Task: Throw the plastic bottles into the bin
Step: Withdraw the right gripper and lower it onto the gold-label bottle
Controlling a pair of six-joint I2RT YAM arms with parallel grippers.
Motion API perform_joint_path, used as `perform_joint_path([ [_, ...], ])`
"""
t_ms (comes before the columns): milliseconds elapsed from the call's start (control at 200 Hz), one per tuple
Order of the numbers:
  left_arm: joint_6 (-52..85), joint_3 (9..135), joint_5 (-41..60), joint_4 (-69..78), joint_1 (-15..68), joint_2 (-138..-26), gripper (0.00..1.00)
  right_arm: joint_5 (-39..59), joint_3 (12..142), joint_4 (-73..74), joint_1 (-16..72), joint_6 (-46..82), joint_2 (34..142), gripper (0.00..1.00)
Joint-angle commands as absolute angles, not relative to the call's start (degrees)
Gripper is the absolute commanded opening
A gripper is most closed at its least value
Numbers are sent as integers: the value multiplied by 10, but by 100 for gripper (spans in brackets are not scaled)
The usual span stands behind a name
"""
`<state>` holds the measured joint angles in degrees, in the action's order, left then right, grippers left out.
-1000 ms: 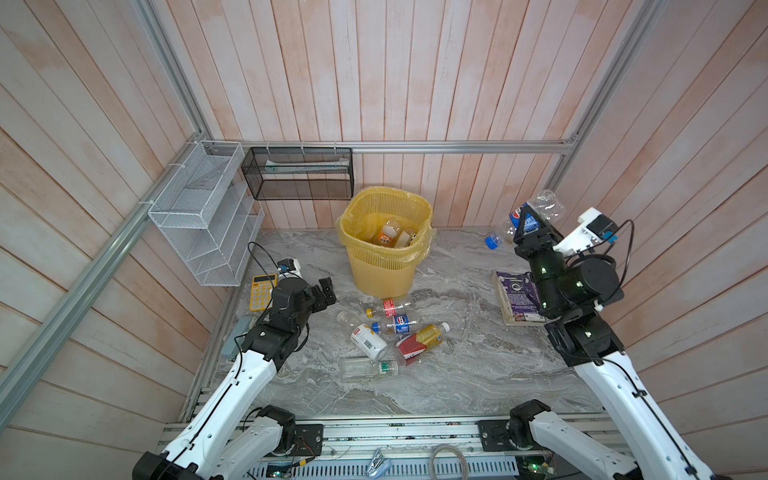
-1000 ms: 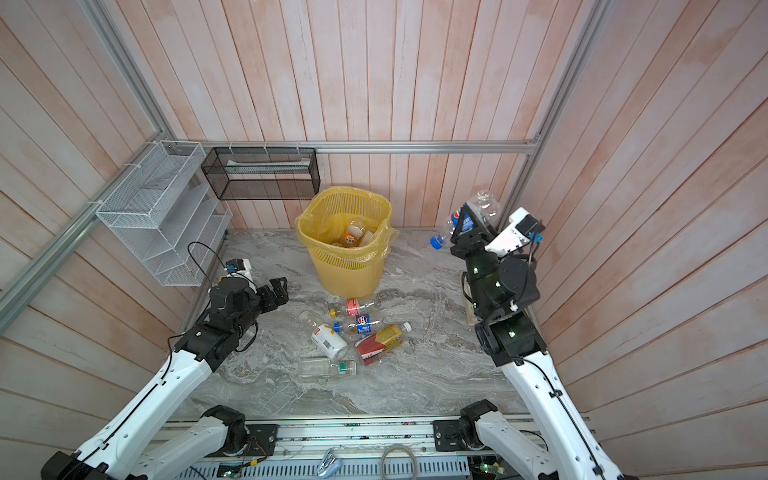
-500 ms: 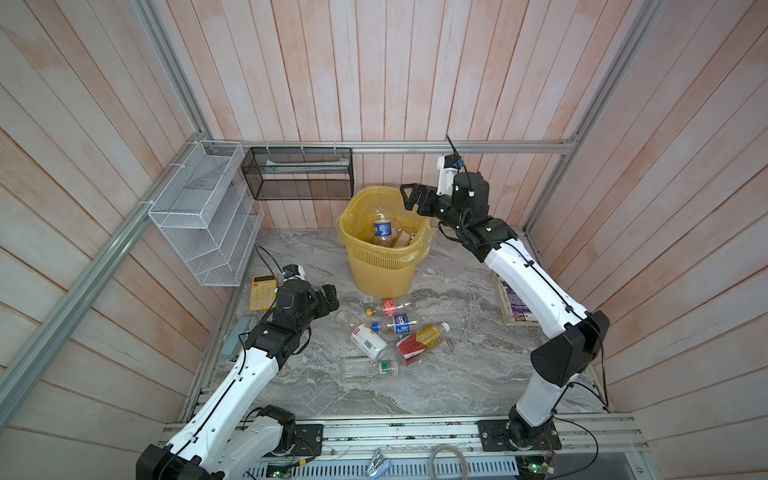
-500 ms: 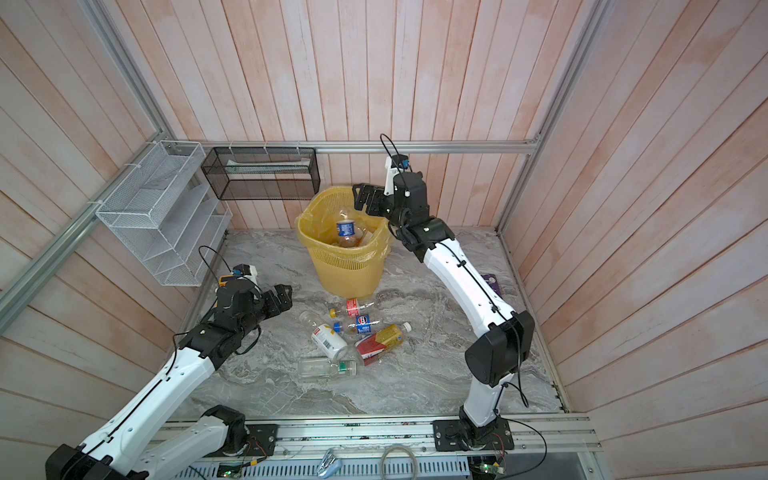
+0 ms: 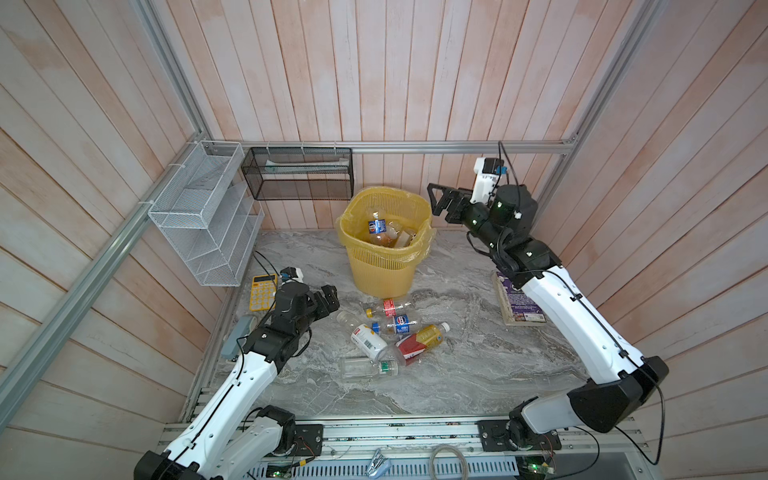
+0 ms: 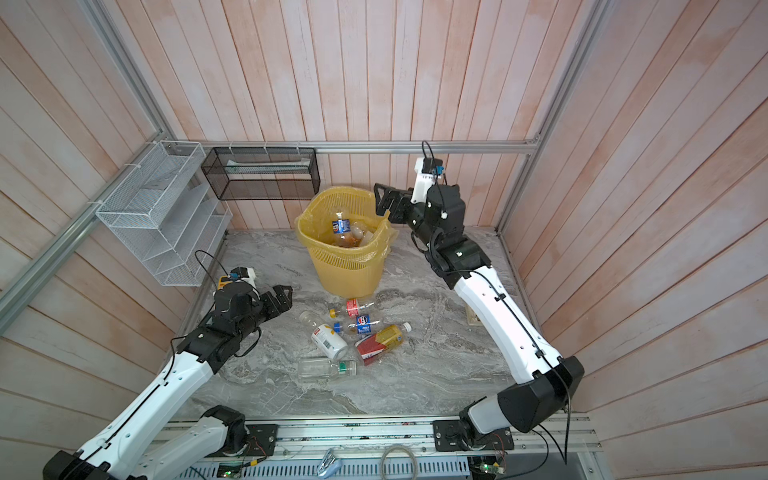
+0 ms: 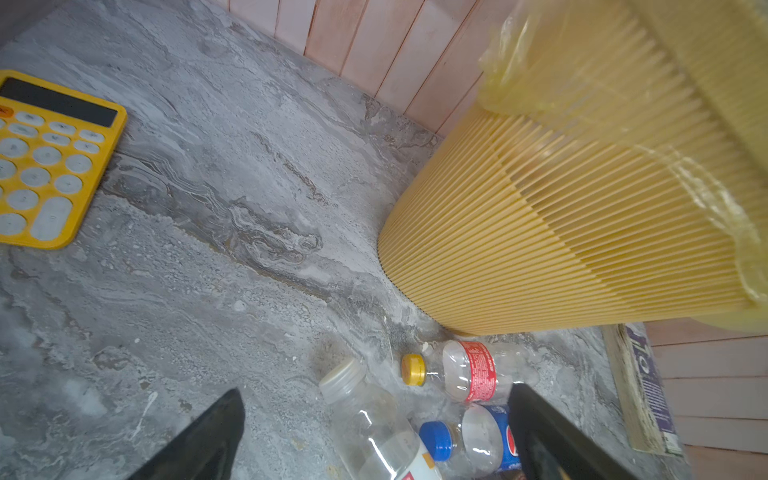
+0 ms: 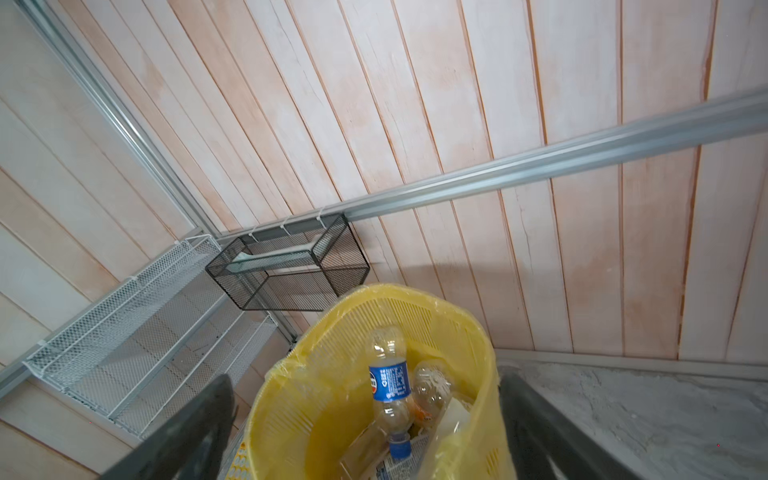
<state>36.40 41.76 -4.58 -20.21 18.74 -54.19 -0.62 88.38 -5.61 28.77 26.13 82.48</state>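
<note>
While both jaws gape empty, blue-label bottle (image 8: 388, 380) stands in bin (image 5: 384, 266) — cap down (tilted).

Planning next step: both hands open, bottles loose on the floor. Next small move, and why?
Probably lower the left hand onto the white-labelled bottle: it hovers open and empty beside it, while the right hand is open, empty and far off by the yellow bin.

calculator (image 5: 262, 291): yellow, on marble floor (image 5: 457, 374), left | book (image 5: 515, 310): purple, floor, right | mesh basket (image 5: 297, 176), wire rack (image 5: 199, 226): hanging
</note>
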Motion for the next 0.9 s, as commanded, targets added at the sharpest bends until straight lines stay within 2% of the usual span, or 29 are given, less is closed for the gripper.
perform_joint_path([
  [0, 389, 393, -11, -195, 185, -537, 100, -22, 776, -34, 280, 301, 792, 100],
  [305, 419, 352, -6, -189, 193, -523, 100, -34, 485, -56, 281, 430, 646, 99],
  [485, 415, 355, -14, -182, 196, -527, 100, -40, 355, -60, 333, 536, 567, 100],
  [665, 410, 354, -16, -177, 197, -525, 100, -57, 304, -53, 419, 603, 569, 100],
  [895, 408, 353, -15, -175, 199, -524, 100, -80, 304, -28, 497, 657, 635, 100],
])
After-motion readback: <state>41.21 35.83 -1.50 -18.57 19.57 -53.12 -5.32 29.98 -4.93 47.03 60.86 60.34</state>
